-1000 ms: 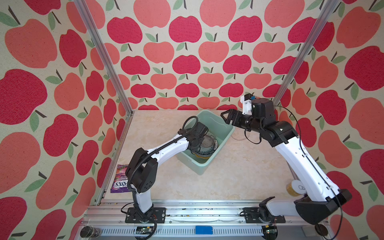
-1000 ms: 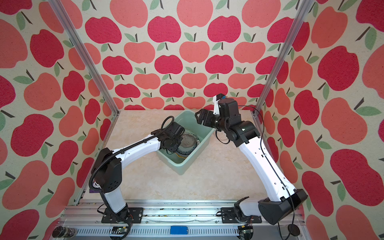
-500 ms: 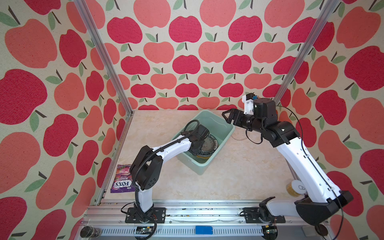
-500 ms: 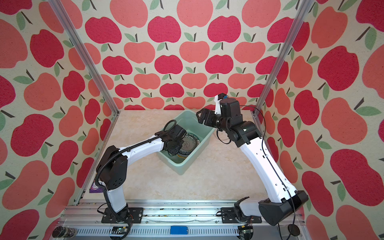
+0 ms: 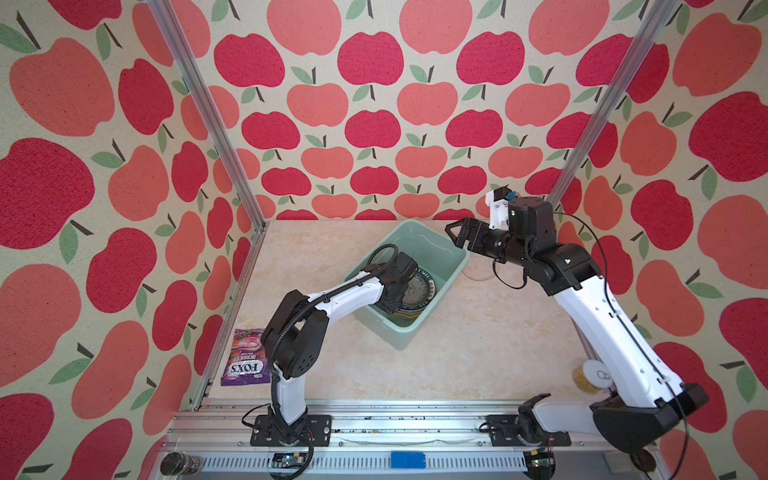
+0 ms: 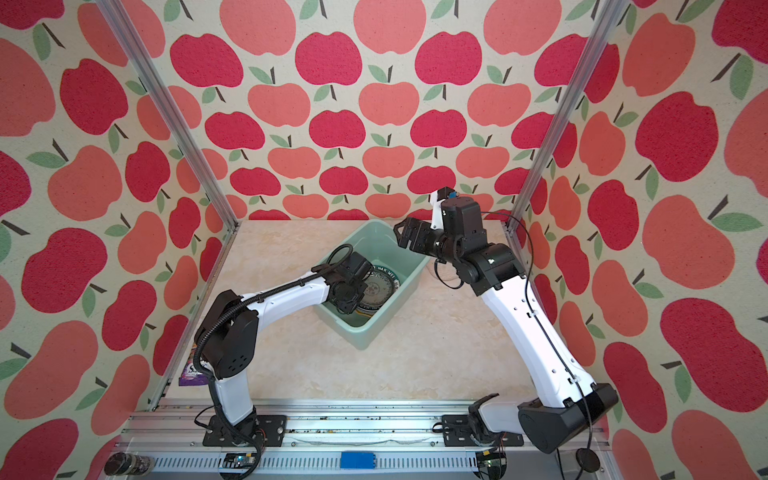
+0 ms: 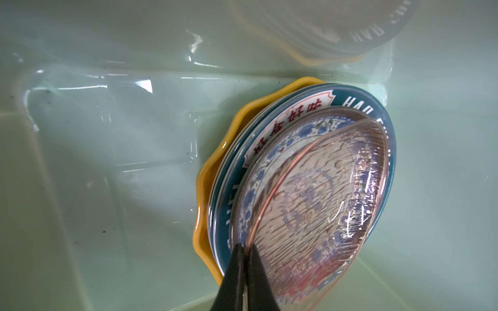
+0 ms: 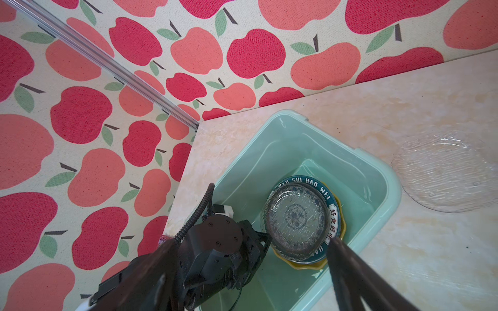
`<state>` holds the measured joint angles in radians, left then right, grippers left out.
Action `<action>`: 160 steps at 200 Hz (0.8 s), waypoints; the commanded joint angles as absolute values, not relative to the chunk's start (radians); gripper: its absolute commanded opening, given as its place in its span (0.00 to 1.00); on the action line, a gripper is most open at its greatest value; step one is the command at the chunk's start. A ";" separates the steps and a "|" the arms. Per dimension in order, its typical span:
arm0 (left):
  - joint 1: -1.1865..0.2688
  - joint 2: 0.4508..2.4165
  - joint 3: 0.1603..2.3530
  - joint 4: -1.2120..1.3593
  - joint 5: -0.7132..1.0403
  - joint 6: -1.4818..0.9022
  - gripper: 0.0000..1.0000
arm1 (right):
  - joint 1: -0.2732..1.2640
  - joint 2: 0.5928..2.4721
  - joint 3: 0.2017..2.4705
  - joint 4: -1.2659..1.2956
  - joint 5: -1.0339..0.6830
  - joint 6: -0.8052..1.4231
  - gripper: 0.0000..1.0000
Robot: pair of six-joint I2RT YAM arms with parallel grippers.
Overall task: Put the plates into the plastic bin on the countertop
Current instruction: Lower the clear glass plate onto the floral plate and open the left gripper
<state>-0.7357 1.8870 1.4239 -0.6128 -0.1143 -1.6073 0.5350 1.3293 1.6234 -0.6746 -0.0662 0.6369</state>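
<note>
The mint-green plastic bin [image 5: 392, 330] [image 6: 357, 332] stands on the beige countertop [image 5: 457, 353]. A stack of plates [image 5: 417, 289] [image 8: 296, 223] lies inside it: a yellow scalloped one [image 7: 207, 172] at the bottom, then a dark lettered-rim one [image 7: 358, 105] and a blue-patterned one. My left gripper [image 7: 245, 246] [image 5: 392, 305] reaches into the bin, shut on the rim of a small dark tinted plate [image 7: 323, 202] that rests tilted on the stack. My right gripper [image 5: 453, 232] [image 8: 248, 247] hovers open above the bin's far right rim, holding nothing. A clear glass plate [image 8: 444, 172] [image 5: 478, 272] lies on the countertop right of the bin.
A purple candy bag [image 5: 245, 357] lies by the left wall, beside the left arm's elbow. A small yellow jar [image 5: 588, 376] stands at the right, behind the right arm. Aluminium rails [image 5: 374, 415] edge the front, and apple-patterned walls close in the other three sides.
The left arm's elbow has swung to the right while its wrist stayed in the bin with the tinted plate. The right arm has barely moved.
</note>
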 commanded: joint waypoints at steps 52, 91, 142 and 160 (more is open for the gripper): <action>-0.738 1.904 1.440 -0.669 -0.113 -1.582 0.22 | 0.529 1.291 1.611 -0.706 -0.081 0.648 0.90; -0.739 1.898 1.457 -0.690 -0.120 -1.565 0.30 | 0.529 1.278 1.611 -0.718 -0.081 0.654 0.90; -0.747 1.877 1.512 -0.707 -0.143 -1.458 0.56 | 0.529 1.267 1.609 -0.731 -0.094 0.674 0.90; -0.761 1.857 1.565 -0.716 -0.183 -1.364 0.63 | 0.529 1.266 1.611 -0.751 -0.092 0.678 0.90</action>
